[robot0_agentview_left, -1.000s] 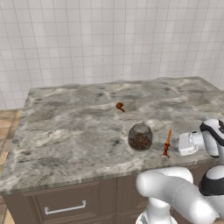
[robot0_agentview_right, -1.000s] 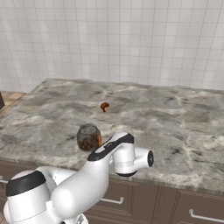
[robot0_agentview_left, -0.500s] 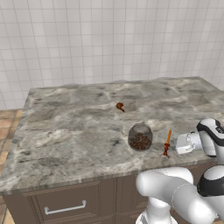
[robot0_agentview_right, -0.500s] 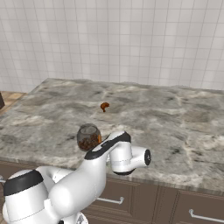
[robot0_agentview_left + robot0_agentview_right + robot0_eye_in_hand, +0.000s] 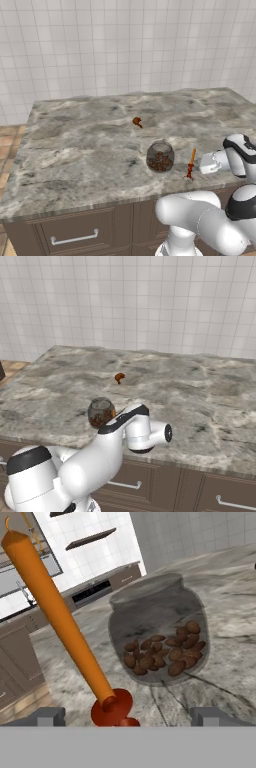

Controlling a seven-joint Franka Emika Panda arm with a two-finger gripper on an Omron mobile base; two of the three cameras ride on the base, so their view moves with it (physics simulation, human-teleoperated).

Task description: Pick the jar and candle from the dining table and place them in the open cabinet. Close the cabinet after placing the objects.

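Observation:
The jar of clear glass with brown lumps stands upright near the front of the dining table. Just right of it stands the thin orange candle on its dark red base. My gripper hovers low over the table at the candle's right and points at it. In the hand view the candle leans across the left half, its base low between my fingertips, which stand wide apart, open. The jar sits just behind it. From the right base view the jar shows beside my arm. The cabinet is out of view.
A small orange-brown lump lies mid-table behind the jar. Dark drawer fronts with silver handles run under the table's front edge. A white tiled wall stands beyond the table.
My hand has edged a little left, closer to the candle. Jar, candle and lump have not moved.

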